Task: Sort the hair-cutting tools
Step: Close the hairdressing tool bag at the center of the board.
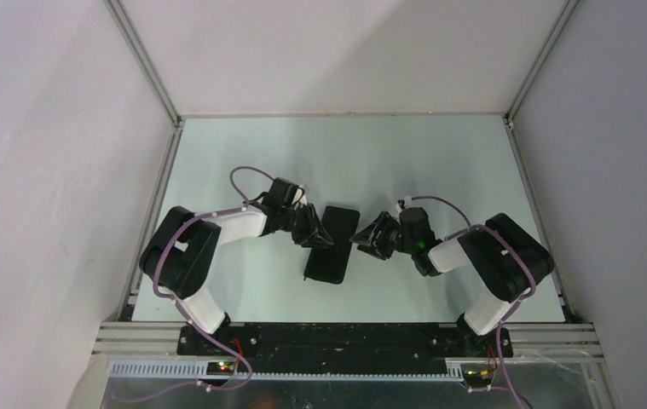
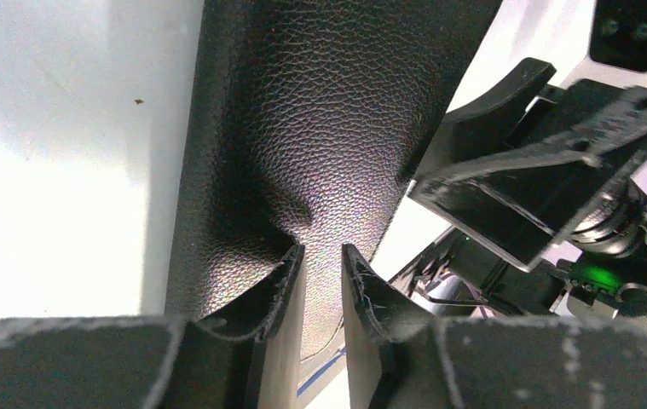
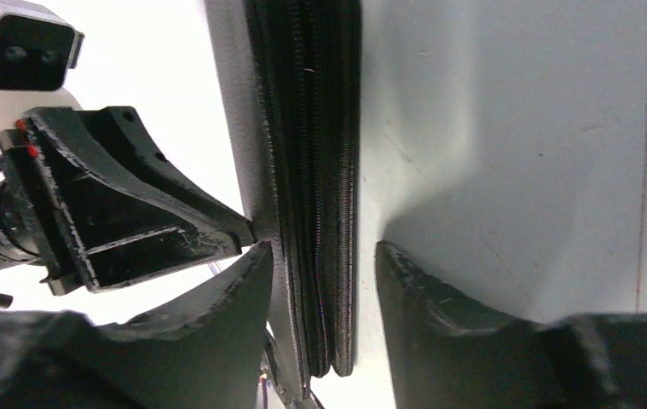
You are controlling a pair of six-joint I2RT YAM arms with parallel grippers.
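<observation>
- Two grippers flank the closed black case point(image 1: 330, 256) in the middle of the table point(image 1: 439, 162). No scissors or combs show, so I judge them to be inside it.
- Left gripper point(image 2: 324, 266): fingers narrowly apart, tips dimpling the cover. I cannot tell whether they pinch it.
- Right gripper point(image 3: 324, 273): jaws apart, straddling the case's zippered right edge, not clamped.
- Pin the cover steadily on the left while the right seeks the zipper pull, which shows at the case's front left corner. Avoid dragging the case.
</observation>
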